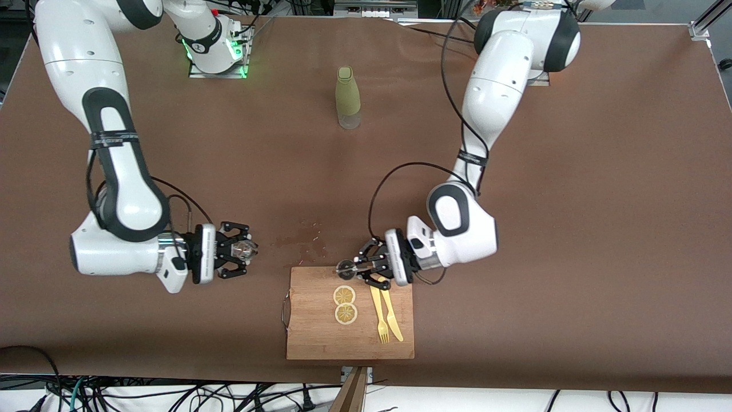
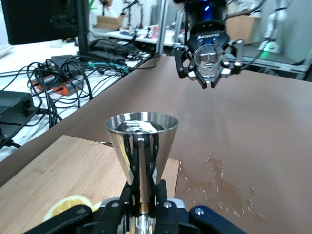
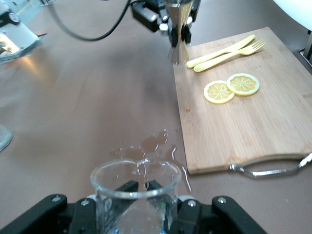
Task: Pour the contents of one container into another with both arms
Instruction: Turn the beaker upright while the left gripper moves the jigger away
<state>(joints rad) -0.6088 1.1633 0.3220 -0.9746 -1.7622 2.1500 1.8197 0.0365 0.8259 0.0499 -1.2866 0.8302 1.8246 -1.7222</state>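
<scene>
- Right gripper (image 1: 243, 250): above the counter (image 1: 572, 200) toward the right arm's end, jaws clenched on the glass cup (image 1: 245, 249)
- Glass cup: clear and faceted, held upright; the right wrist view shows its rim (image 3: 135, 176) close up, with the base hidden among the fingers; whether any liquid is inside cannot be told
- Wet patch (image 1: 297, 243): scattered droplets on the counter between the two grippers, just beside the cutting board (image 1: 320, 337)
- Cutting board: wooden, with a metal handle (image 1: 284, 312); it carries two lemon slices (image 1: 345, 304) and a yellow fork (image 1: 379, 315) and knife (image 1: 391, 315) lying side by side
- Bottle (image 1: 347, 97): olive-green sleeve, standing upright near the robots' bases, well apart from both grippers
- Left gripper (image 1: 357, 269): over the cutting board's edge, jaws grasping the jigger (image 1: 345, 269) at its narrow waist
- Jigger: shiny steel, upright; the upper cone (image 2: 141, 141) is open, its lower cup hidden by the fingers; contents unclear owing to reflections
</scene>
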